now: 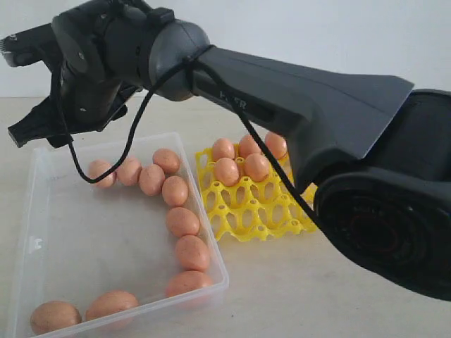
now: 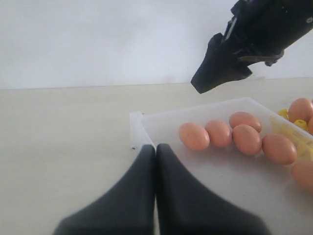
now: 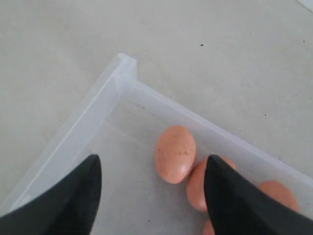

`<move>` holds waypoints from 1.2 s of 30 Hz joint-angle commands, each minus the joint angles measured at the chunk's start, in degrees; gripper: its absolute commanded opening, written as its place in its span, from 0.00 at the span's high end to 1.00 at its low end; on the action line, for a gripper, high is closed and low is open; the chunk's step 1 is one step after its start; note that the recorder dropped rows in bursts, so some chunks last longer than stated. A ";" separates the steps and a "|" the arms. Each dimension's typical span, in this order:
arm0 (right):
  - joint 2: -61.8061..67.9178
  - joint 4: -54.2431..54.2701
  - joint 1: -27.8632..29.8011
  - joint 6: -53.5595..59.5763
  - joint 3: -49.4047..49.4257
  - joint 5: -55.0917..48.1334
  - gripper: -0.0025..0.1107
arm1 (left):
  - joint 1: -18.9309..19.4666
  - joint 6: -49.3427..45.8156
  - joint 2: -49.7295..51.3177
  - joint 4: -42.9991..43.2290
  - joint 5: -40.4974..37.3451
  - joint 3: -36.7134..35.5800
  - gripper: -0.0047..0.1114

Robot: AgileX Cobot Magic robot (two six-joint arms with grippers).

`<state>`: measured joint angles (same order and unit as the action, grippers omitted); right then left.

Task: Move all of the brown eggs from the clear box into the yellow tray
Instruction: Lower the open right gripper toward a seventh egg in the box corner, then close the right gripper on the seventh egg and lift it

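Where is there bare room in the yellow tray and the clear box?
Yellow lattice plastic egg tray: the front rows of cups are empty; pinkish-brown oval eggs fill its back rows. Transparent rectangular plastic box: floor bare in the middle and along the wall opposite the tray; eggs crowd the back, the tray-side wall and the front edge.

— Where are the brown eggs?
— Ten lie on their sides in the clear box. Eight form a touching chain from its 12 o'clock wall round and down the 3 o'clock side to 5 o'clock, and two sit at 7 o'clock.
— And the yellow tray?
— It lies flat at the box's 3 o'clock, just beside it. Five eggs stand in cups at its 12 o'clock end.
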<state>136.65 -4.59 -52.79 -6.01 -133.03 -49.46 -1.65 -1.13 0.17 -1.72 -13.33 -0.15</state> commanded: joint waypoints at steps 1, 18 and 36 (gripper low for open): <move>-1.23 -0.31 -0.93 6.01 -0.24 -4.11 0.45 | -0.23 -0.03 -0.17 -0.31 0.06 0.15 1.00; 7.75 -5.74 -1.03 12.68 -0.24 6.01 0.45 | -0.23 -0.03 -0.17 -0.31 0.06 0.15 1.00; 10.29 -8.23 -0.81 10.29 -0.24 9.46 0.45 | -0.23 -0.03 -0.17 -0.31 0.06 0.15 1.00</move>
<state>146.79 -12.16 -53.80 4.88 -133.03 -41.30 -1.65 -1.13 0.17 -1.72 -13.33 -0.15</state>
